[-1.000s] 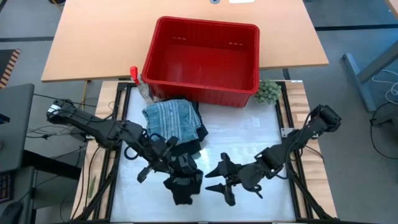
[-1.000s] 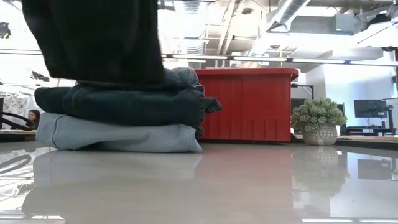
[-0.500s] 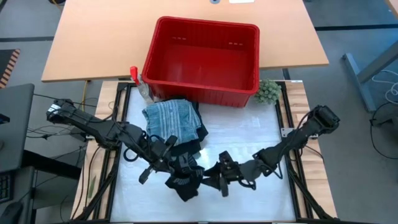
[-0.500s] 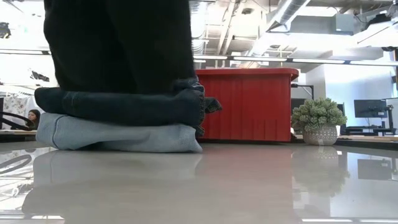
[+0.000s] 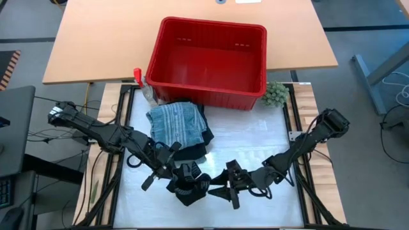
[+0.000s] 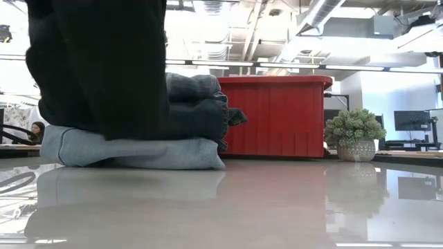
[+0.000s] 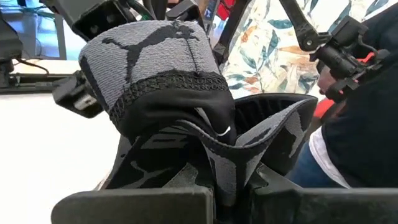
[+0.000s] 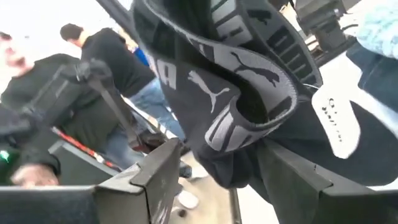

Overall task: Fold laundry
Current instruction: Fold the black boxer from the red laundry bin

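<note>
Nearly done, by the look: basket (image 5: 206,54) emptied, folded stack (image 5: 179,126) just before it. Still unfolded: black garment (image 5: 187,186) before the stack, pinched by left gripper (image 5: 174,181), right gripper (image 5: 220,188) still part open at it.

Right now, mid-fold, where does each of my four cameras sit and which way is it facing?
High: overhead, straight down; both arms, left gripper and right gripper at the black garment.
Low: table height, level toward the folded stack and red basket; no arm identifiable.
Left wrist: past its fingers, which clamp the garment.
Right wrist: past its fingers, the garment between them.
Shared: all four show the black garment.
</note>
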Robot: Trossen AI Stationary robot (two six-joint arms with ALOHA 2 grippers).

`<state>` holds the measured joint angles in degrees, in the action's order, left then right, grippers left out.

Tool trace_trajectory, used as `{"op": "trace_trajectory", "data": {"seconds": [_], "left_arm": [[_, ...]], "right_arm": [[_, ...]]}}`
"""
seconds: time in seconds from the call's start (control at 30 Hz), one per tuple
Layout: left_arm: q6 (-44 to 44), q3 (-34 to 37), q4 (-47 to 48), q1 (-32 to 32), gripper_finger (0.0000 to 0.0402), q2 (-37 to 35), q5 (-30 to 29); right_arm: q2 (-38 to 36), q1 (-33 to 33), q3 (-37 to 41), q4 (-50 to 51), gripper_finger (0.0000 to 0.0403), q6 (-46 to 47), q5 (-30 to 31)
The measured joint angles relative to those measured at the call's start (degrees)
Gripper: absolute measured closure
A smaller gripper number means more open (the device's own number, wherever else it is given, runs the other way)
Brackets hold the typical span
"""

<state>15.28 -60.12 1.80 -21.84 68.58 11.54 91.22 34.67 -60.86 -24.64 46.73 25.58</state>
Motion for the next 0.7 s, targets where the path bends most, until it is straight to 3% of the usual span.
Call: {"op": "trace_trajectory", "data": {"seconds": [0.17, 0.57, 0.7], "left_arm": [[0.2, 0.0, 0.8, -1.2, 0.0401, 0.0, -2.0], [-0.2, 0.0, 0.7, -4.1, 0.0401, 0.0, -12.8], [0.0, 0.0, 0.5, -4.6, 0.0401, 0.0, -17.4]], "right_arm": [[0.0, 2.0, 0.0, 1.0, 0.0161, -5.5, 0.1], [0.0, -0.4, 0.0, 1.9, 0.0161, -3.2, 6.0], [0.0, -1.4, 0.0, 1.9, 0.0187, -3.2, 6.3]]}}
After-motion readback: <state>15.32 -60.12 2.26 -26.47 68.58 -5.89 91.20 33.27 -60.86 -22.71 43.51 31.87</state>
